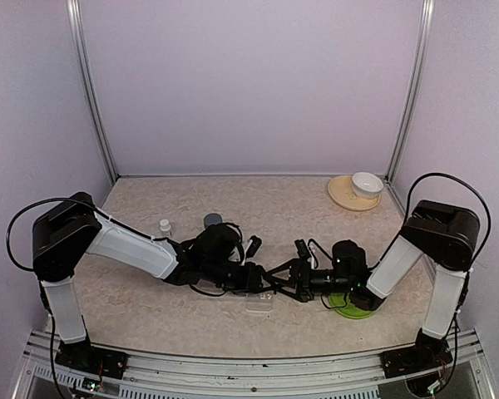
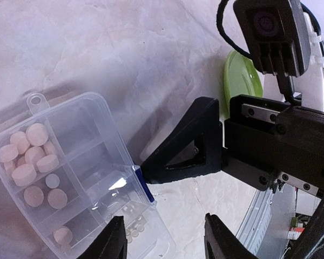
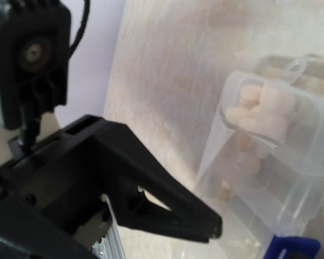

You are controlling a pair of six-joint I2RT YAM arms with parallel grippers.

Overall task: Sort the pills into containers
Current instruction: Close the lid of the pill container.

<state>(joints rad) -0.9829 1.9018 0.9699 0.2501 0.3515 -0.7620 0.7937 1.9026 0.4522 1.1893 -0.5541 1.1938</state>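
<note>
The containers are one clear plastic organiser (image 1: 259, 301) lying on the table between the two arms. In the left wrist view, the organiser (image 2: 92, 162) holds round pale pills (image 2: 29, 156) in several compartments and has a blue latch (image 2: 143, 184). My left gripper (image 2: 164, 243) is partly open. One of its fingers (image 2: 110, 240) is over the organiser's near corner and the other is off to the side above bare table. My right gripper (image 1: 281, 281) is open, and one black finger (image 2: 189, 148) has its tip against the latch edge. The right wrist view shows the organiser (image 3: 270, 162), pills (image 3: 259, 110) and a left-gripper finger (image 3: 167, 199).
A green dish (image 1: 353, 306) lies under the right arm, close to the organiser. A small white bottle (image 1: 165, 225) and a grey cap (image 1: 212, 220) stand behind the left arm. A white bowl (image 1: 367, 183) rests on a beige plate (image 1: 345, 195) at the back right.
</note>
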